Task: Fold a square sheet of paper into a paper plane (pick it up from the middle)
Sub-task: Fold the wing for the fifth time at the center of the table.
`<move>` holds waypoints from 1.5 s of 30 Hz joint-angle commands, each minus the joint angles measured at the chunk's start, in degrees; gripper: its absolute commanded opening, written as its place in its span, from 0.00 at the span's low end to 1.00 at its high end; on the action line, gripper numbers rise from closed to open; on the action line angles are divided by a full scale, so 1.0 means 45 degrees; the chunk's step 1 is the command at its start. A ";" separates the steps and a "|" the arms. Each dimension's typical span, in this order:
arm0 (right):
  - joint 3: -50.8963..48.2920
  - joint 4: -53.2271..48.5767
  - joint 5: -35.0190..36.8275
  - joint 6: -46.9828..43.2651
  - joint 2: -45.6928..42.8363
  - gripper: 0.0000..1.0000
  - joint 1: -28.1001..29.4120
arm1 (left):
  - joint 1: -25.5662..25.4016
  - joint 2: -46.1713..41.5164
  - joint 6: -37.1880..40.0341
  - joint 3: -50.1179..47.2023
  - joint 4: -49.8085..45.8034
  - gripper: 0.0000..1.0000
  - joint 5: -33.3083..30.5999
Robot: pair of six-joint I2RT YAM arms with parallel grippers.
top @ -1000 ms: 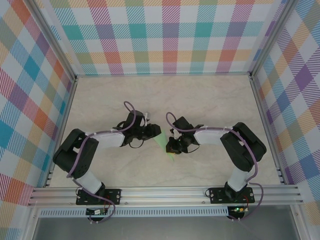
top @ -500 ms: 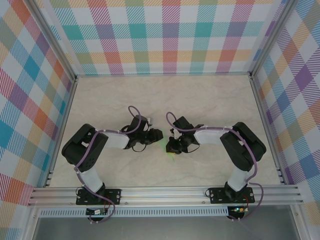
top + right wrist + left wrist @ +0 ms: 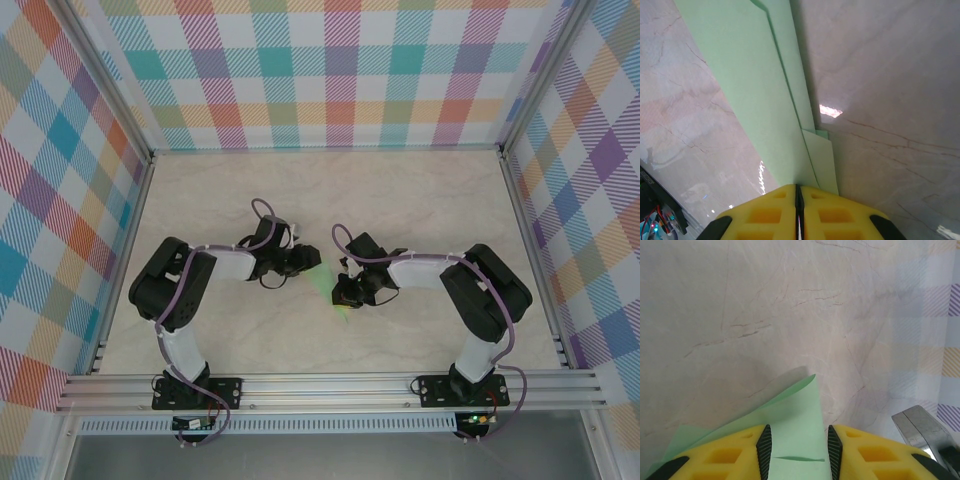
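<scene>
Plane (image 3: 327,284) lies at the middle of the table (image 3: 430,200), between both grippers. Right gripper (image 3: 797,192), at the plane's 4 o'clock: jaws clamped on its folded edge. Left gripper (image 3: 796,440), at 10 o'clock: jaws apart, paper visible in the gap, contact undetermined.

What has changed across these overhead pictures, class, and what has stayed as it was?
The left arm swung its elbow in toward the middle of the table. The left gripper hardly shifted from the far end of the paper plane, its jaws apart over the paper. Nothing was visibly taken hold of or let go. The right arm kept its pose, with the right gripper shut on the plane.
</scene>
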 commanded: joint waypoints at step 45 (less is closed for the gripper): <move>-0.0555 -0.0208 0.0657 0.0183 -0.1226 0.13 0.0021 | -0.2557 -0.0348 -0.0857 -0.0398 -0.0948 0.24 -0.2146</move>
